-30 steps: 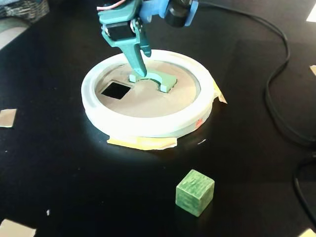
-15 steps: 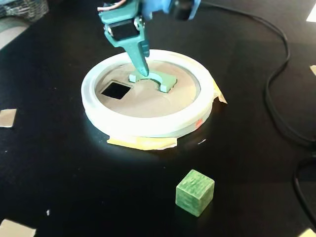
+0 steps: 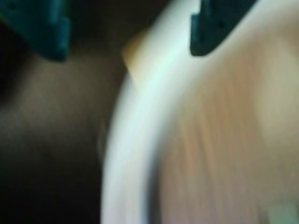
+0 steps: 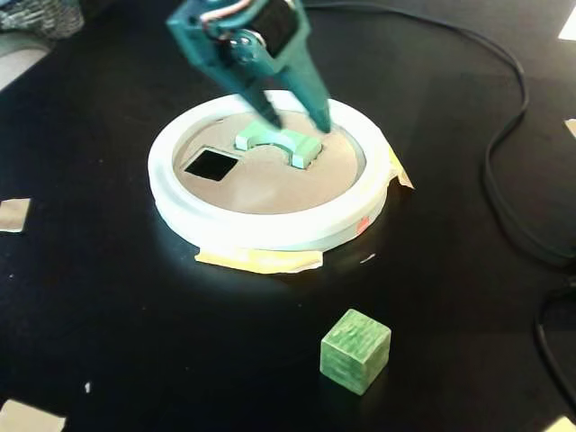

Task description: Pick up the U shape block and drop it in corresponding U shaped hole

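The pale mint U shape block [image 4: 281,143] rests on the tan disc [image 4: 270,184] in the fixed view, right of the square cutout [image 4: 211,164]. It covers the U shaped hole, so the hole's opening is hidden. My gripper [image 4: 300,126] hangs just above the block's far side, open, its two teal fingers spread and holding nothing. The wrist view is blurred: the gripper [image 3: 128,49] shows as two teal fingers [image 3: 39,28] far apart over the white ring [image 3: 140,121]. A pale green patch at the bottom right is probably the block [image 3: 284,215].
A darker streaky green cube [image 4: 355,350] sits on the black table in front of the ring. Yellow tape [image 4: 261,261] pokes out under the ring's front edge. Black cables [image 4: 504,180] run along the right side. Paper scraps [image 4: 13,214] lie at the left.
The gripper was a single narrow point touching the block; now its fingers are spread open and it has lifted and turned slightly. The block stays where it was.
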`<control>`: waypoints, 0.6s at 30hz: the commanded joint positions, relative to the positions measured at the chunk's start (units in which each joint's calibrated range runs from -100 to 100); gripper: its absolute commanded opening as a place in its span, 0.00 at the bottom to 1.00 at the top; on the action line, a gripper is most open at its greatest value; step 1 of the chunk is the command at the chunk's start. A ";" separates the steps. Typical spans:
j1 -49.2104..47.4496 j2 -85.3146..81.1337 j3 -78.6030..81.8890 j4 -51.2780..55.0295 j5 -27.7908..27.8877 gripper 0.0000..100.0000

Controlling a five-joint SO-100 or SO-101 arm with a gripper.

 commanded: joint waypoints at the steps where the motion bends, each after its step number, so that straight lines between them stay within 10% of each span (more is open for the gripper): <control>1: 16.61 -14.64 -3.73 18.47 11.14 0.43; 13: 34.84 -50.02 17.76 25.90 18.66 0.44; 18: 33.59 -68.29 40.80 12.25 18.41 0.44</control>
